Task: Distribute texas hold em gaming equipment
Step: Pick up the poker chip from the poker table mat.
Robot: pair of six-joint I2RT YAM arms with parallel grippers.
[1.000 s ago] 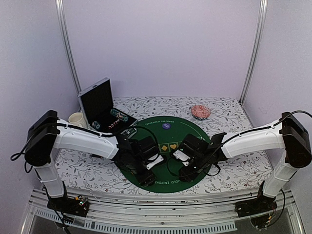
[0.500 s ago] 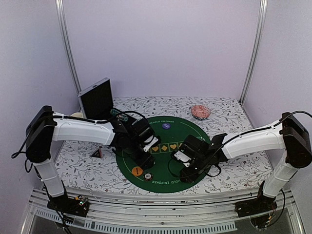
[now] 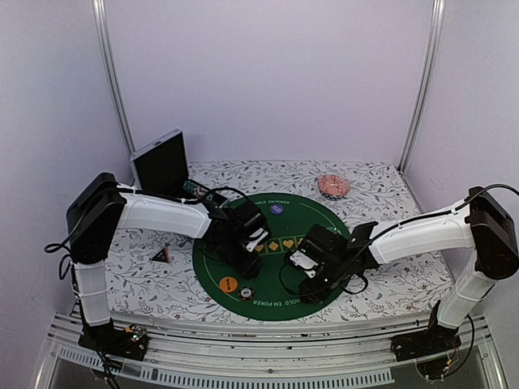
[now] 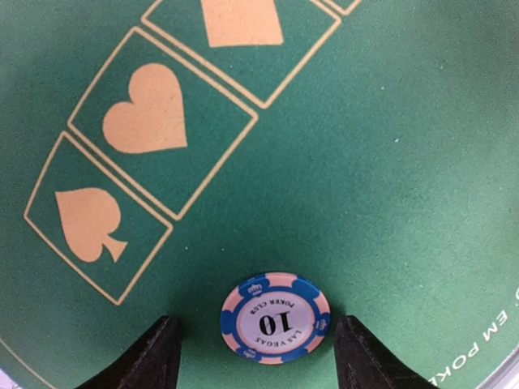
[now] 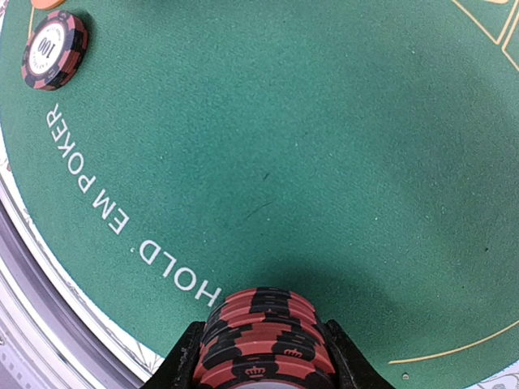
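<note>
My left gripper hangs over the left middle of the green poker mat. In the left wrist view the left gripper is open, with a blue and pink "10" chip lying flat on the mat between the fingers, untouched. My right gripper is low over the mat's front right. In the right wrist view the right gripper is shut on a stack of red and black chips. An orange disc and a red and black "100" chip lie near the mat's front. A purple disc lies at the back. A dark triangular marker lies left of the mat.
An open black case stands at the back left of the flowered tablecloth. A pink patterned dish sits at the back right. Suit boxes are printed across the mat's middle. The table's front edge runs close below the mat.
My left arm has swung from the mat's front toward its left middle, uncovering the orange disc and the "100" chip. The right arm has not moved.
</note>
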